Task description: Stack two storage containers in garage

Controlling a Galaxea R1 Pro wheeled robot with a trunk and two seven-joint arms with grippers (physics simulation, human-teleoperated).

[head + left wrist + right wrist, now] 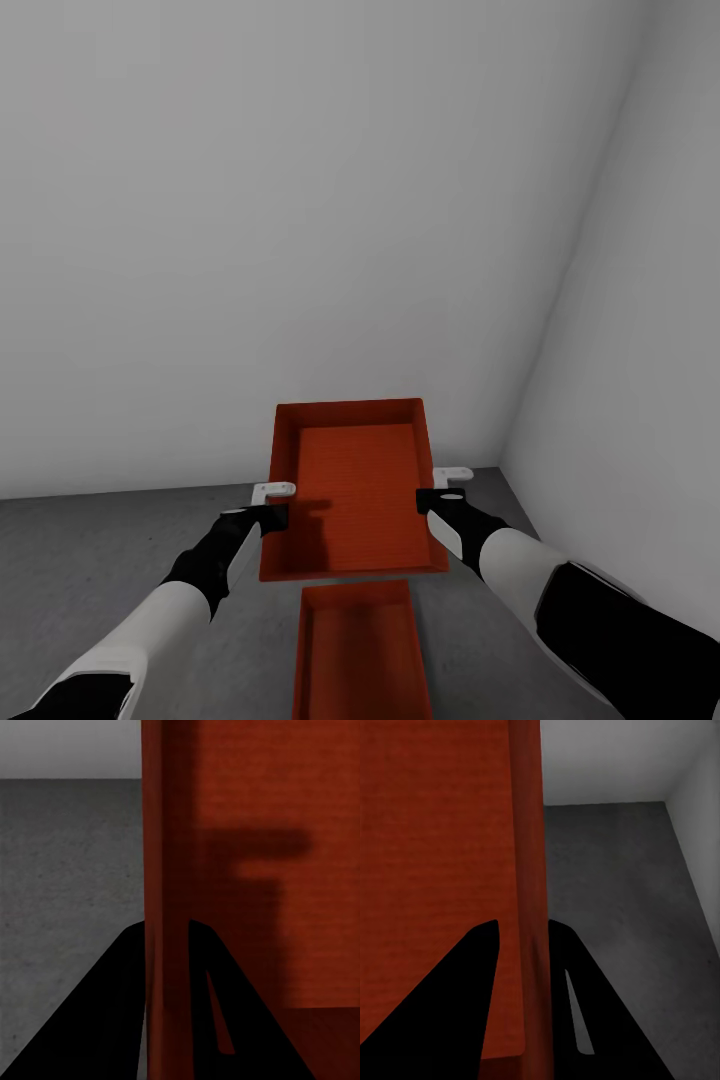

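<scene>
In the head view an orange-red storage container (350, 485) is held level above the grey concrete floor (100, 560), near a corner of white walls. My left gripper (272, 512) is shut on its left wall (166, 870), with a black finger (112, 1020) on either side. My right gripper (432, 500) is shut on its right wall (529, 870) in the same way. A second matching container (362, 650) rests on the floor below and nearer to me, its far edge under the held one's near edge.
White walls (300, 200) meet in a corner at the right (540, 380), close behind the held container. Open concrete floor lies to the left (67, 870) and to the right (622, 892) of the containers.
</scene>
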